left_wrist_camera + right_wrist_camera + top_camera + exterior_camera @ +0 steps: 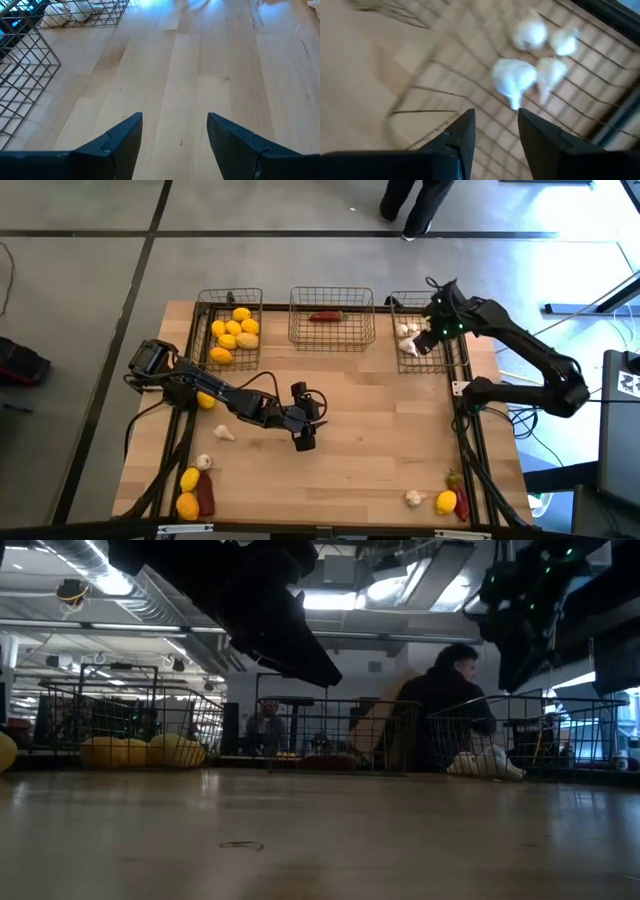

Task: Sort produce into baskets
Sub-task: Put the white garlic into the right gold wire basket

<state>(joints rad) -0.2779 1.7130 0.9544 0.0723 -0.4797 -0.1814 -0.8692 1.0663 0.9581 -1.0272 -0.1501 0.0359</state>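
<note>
Hovering over the right basket (460, 345), the right gripper (495, 127) is holding its fingers parted and empty above the garlic bulbs (515, 77) already lying inside. The left gripper (175, 135) is waiting half open, empty, over mid-surface (380, 430). Lemons (235, 332) are filling the left basket (205, 330) and a chili (325, 317) the middle basket (295, 330), while several pieces are waiting along the near edge (190, 480).

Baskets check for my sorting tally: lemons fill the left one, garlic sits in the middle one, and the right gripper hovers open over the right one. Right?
Not quite. In the high view the middle basket holds a red chili pepper; the garlic bulbs lie in the right basket, under the open right gripper. The rest stands.
</note>
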